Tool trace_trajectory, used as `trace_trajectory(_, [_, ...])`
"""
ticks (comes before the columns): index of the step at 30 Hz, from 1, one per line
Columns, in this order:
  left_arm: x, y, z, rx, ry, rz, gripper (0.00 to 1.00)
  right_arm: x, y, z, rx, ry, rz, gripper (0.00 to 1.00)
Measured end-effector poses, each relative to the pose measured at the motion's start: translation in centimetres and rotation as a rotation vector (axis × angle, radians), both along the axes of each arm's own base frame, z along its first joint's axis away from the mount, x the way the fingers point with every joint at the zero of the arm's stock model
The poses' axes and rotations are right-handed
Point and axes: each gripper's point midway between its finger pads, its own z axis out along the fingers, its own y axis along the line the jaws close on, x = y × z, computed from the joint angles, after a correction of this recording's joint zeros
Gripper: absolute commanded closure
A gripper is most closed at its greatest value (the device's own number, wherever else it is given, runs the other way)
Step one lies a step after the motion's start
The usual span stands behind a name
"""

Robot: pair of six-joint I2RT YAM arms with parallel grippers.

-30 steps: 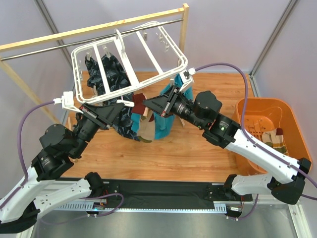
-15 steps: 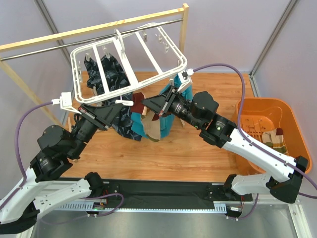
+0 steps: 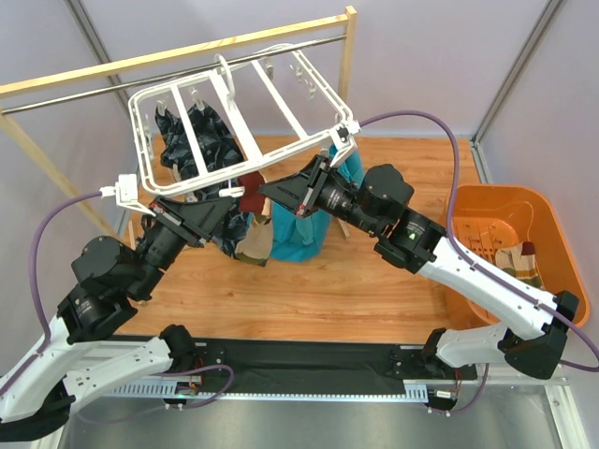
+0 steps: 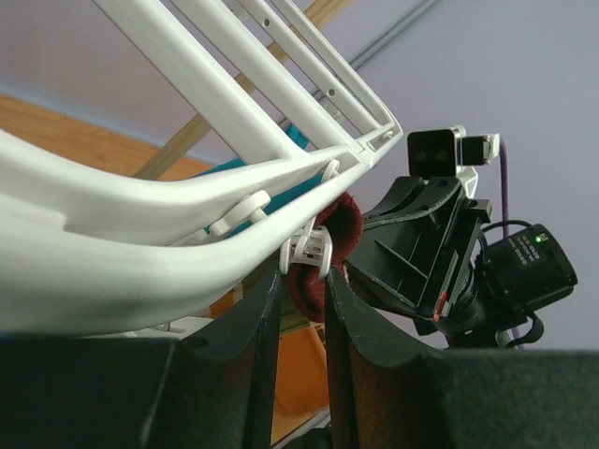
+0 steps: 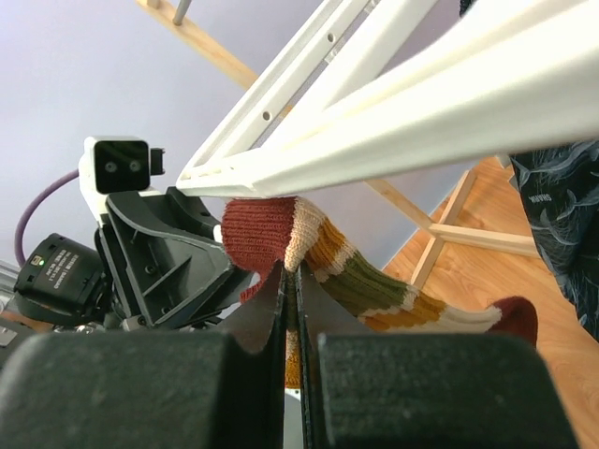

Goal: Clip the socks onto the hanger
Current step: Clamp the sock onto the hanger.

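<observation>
The sock looked light and limp, a ribbed knit with no stiffness of its own. I judged it would sag wherever it was not held, though its rough weave would hardly slip. The thick maroon cuff seemed the place to take it, with a little edge left proud of the fingertips for a clip to bite.

The right gripper was pressed together on that cuff end. The striped leg trailed off to its right, and the hanger's rim ran close above its fingers. The left gripper was clamped on a small white clip dangling from the rim just over its fingertips. The maroon cuff sat just beyond the clip — I could not tell whether it was in the clip's mouth.

The left wrist view alone showed the clip pinched and the cuff behind it. The right wrist view alone showed the sock's stripes and how thinly it was nipped. Only the overhead view showed the beige body hanging below both grippers. There it hung beside a teal cloth, with a navy cloth under the frame beyond the left gripper. Another sock lay in an orange basket, well to the right of the right gripper.
</observation>
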Motion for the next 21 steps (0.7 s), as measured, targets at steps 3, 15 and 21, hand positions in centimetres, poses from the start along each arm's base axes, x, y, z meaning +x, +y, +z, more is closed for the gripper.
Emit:
trace_trajectory(3, [0.02, -0.05, -0.16, 0.001, 0.003, -0.001, 1.00, -0.27, 0.04, 0.52, 0.005, -0.011, 0.015, 1.00])
trace_trajectory(15, [-0.14, 0.04, -0.46, -0.007, 0.010, -0.005, 1.00, -0.54, 0.59, 0.32, -0.010, -0.014, 0.046, 1.00])
trace_trajectory(21, [-0.40, 0.48, -0.57, -0.023, 0.012, -0.002, 0.68, -0.52, 0.63, 0.26, -0.012, -0.014, 0.046, 1.00])
